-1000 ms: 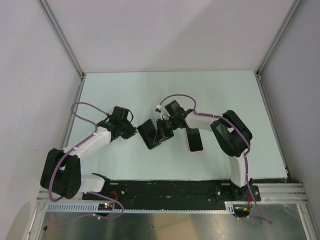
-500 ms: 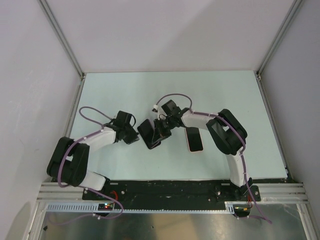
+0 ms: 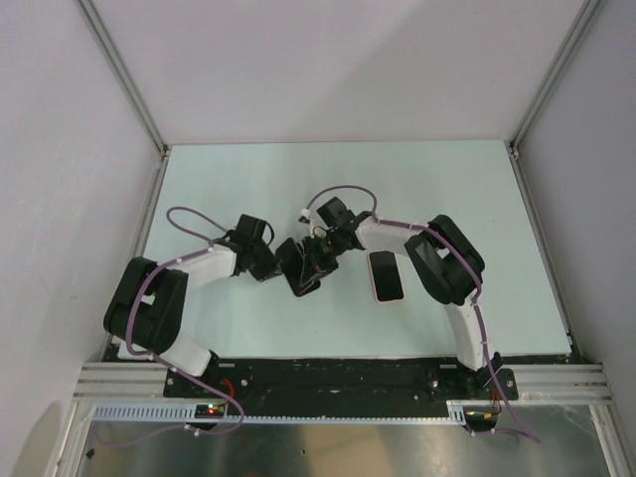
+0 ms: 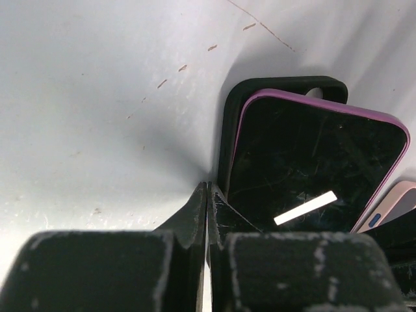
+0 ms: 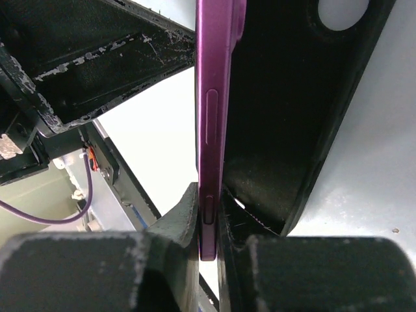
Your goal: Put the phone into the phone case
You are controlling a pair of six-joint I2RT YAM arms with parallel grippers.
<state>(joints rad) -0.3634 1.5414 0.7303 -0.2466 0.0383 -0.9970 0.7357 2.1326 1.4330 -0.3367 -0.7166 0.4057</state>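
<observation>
The phone (image 5: 214, 97) has a purple edge and a dark screen (image 4: 312, 162). It stands tilted, its back against the open black phone case (image 5: 292, 97), whose top rim shows behind it in the left wrist view (image 4: 286, 88). My right gripper (image 5: 209, 201) is shut on the phone's lower edge. In the top view it (image 3: 323, 253) holds the phone (image 3: 301, 268) at the table's middle. My left gripper (image 4: 208, 192) is shut and empty, its tips at the case's left edge (image 3: 270, 263).
A second phone in a pink case (image 3: 386, 276) lies flat just right of the right gripper and shows at the right edge of the left wrist view (image 4: 393, 205). The pale green table (image 3: 447, 189) is walled on three sides.
My left gripper has moved right, up to the phone and case. My right gripper has shifted slightly left with the phone still in it.
</observation>
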